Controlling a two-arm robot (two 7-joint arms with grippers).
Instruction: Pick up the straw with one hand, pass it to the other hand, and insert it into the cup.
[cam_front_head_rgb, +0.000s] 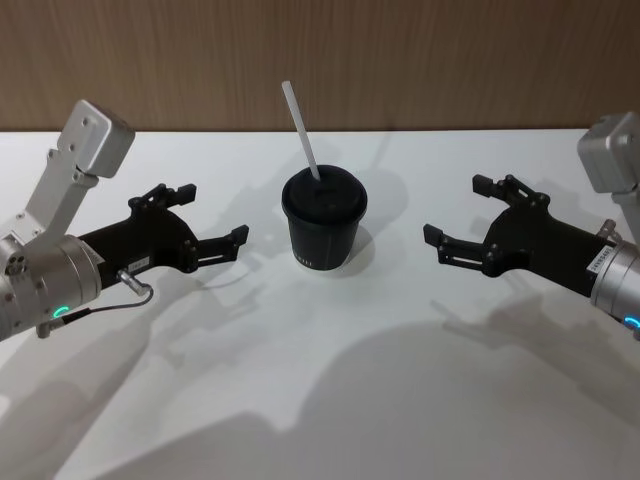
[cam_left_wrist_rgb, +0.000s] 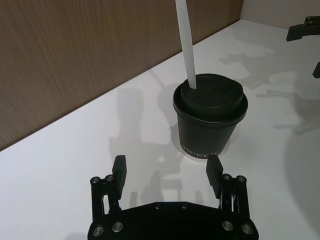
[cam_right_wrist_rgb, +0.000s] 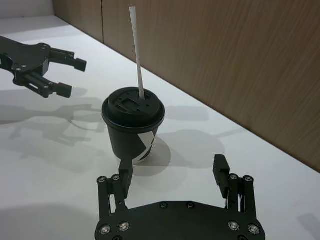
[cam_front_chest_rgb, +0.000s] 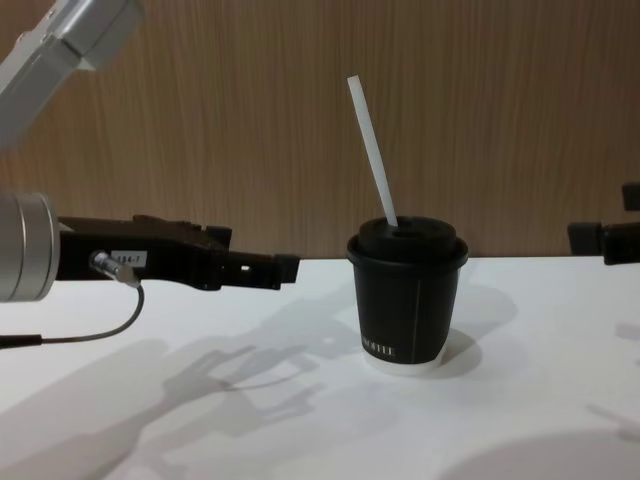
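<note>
Straw (cam_front_head_rgb: 300, 130): long, thin, white; inserted through lid, leaning left. Cup (cam_front_head_rgb: 323, 235): black paper, black lid, upright at bench centre.

Two black two-finger grippers, left (cam_front_head_rgb: 215, 218) and right (cam_front_head_rgb: 458, 216), extend from silver cylindrical wrists ringed with a glow, green on the left and blue on the right. A thin grey cable (cam_front_head_rgb: 128, 283) plugs into the left gripper; the right carries a white label (cam_front_head_rgb: 600, 256). Silver screws (cam_right_wrist_rgb: 161, 205) stud the black gripper plates. Boxy grey upper-arm housings (cam_front_head_rgb: 95, 138).
</note>
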